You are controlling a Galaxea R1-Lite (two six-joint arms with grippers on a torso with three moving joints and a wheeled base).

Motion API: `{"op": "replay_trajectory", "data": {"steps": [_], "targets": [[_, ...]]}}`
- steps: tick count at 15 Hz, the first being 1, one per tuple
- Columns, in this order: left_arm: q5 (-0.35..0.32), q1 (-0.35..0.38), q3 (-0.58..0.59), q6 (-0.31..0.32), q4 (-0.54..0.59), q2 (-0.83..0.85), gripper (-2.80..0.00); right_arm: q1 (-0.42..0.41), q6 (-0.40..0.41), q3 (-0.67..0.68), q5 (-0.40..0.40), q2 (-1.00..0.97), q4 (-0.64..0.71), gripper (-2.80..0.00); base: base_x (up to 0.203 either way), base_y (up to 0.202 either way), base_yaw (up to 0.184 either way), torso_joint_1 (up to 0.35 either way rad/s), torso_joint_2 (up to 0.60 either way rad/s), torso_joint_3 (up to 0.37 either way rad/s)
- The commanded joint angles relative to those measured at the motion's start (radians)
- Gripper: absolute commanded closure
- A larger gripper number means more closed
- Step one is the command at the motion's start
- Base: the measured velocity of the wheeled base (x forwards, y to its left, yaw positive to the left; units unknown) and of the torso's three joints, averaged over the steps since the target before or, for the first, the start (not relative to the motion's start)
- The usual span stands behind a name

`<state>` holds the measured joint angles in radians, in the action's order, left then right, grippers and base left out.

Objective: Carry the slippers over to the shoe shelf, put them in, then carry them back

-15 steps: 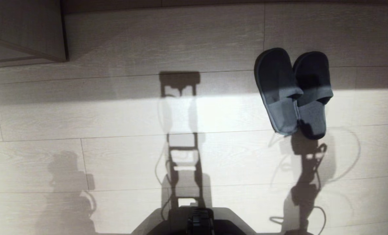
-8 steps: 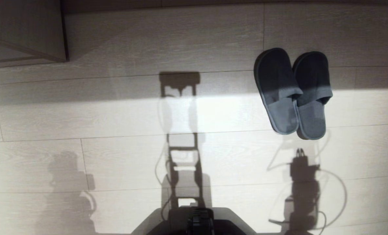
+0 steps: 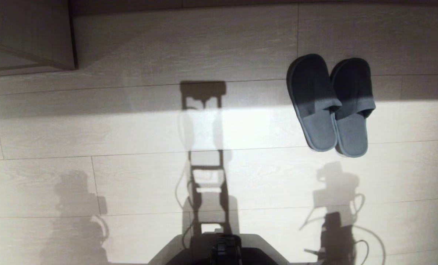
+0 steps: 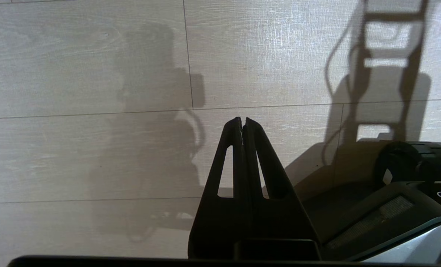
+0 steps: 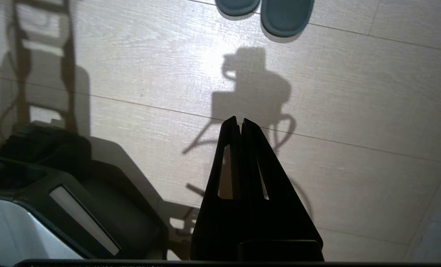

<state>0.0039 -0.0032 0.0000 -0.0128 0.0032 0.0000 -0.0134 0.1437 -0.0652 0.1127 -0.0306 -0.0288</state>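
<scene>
Pale wood-grain floor (image 3: 138,129) fills the head view, half in shadow toward its far edge, and the slippers (image 3: 331,105) lie on it side by side, touching along their inner edges, toes toward the far edge, well over on the robot's right. A corner of wooden furniture (image 3: 27,35) shows at the far left, well apart from them; I cannot tell from this whether it is the shoe shelf. Neither arm is in this view, only shadows and the robot's base (image 3: 224,250) at the near edge. With the pair lying loose, a careless drive of the base could scuff it out of line

From the left wrist, the left pincer (image 4: 242,120) hangs over bare floor beside the base, tips pressed together, nothing between them. It looks parked

From the right wrist, the right pincer (image 5: 239,120) is likewise closed and empty, and only the slippers' heels (image 5: 267,13) show, well ahead of its tips. Judging by this, the pair is either back on the floor or not yet fetched. If a pickup follows, closed tips pushed in would shove the thin soles along the floor, and a bite on one strap alone could leave the other slipper behind
</scene>
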Motion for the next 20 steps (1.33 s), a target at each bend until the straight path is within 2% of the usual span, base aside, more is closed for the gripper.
{"op": "replay_trajectory", "data": {"steps": [1, 2, 3, 5, 8, 20], "targets": [[0.001, 0.0, 0.002, 0.002, 0.0, 0.0, 0.0, 0.001, -0.002, 0.039, -0.019, 0.034, -0.007, 0.0, 0.0, 0.0, 0.0, 0.0, 0.0, 0.0], [0.001, 0.0, 0.002, 0.002, 0.0, 0.0, 0.0, 0.001, -0.009, 0.051, -0.071, 0.034, 0.019, 0.0, 0.0, 0.0, 0.0, 0.0, 0.0, 0.0], [-0.001, 0.0, 0.002, 0.004, 0.0, 0.0, 0.0, 0.002, -0.023, 0.067, -0.088, 0.034, 0.029, 0.0, 0.0, 0.0, 0.0, 0.0, 0.0, 0.0], [-0.001, 0.0, 0.002, 0.004, 0.0, 0.0, 0.0, 0.001, -0.067, 0.067, -0.093, 0.034, 0.03, 0.0, 0.0, 0.0, 0.0, 0.0, 0.0, 0.0], [0.001, 0.0, 0.002, -0.003, 0.0, 0.0, 0.0, 0.001, -0.088, 0.067, -0.096, 0.034, 0.03, 0.0, 0.0, 0.0, 0.0, 0.001, 0.0, 0.01], [0.001, 0.0, 0.002, -0.003, 0.0, 0.0, 0.0, 0.001, -0.088, 0.067, -0.097, 0.034, 0.03, 0.0, 0.0, 0.0, 0.0, 0.001, 0.0, 0.186]]}}
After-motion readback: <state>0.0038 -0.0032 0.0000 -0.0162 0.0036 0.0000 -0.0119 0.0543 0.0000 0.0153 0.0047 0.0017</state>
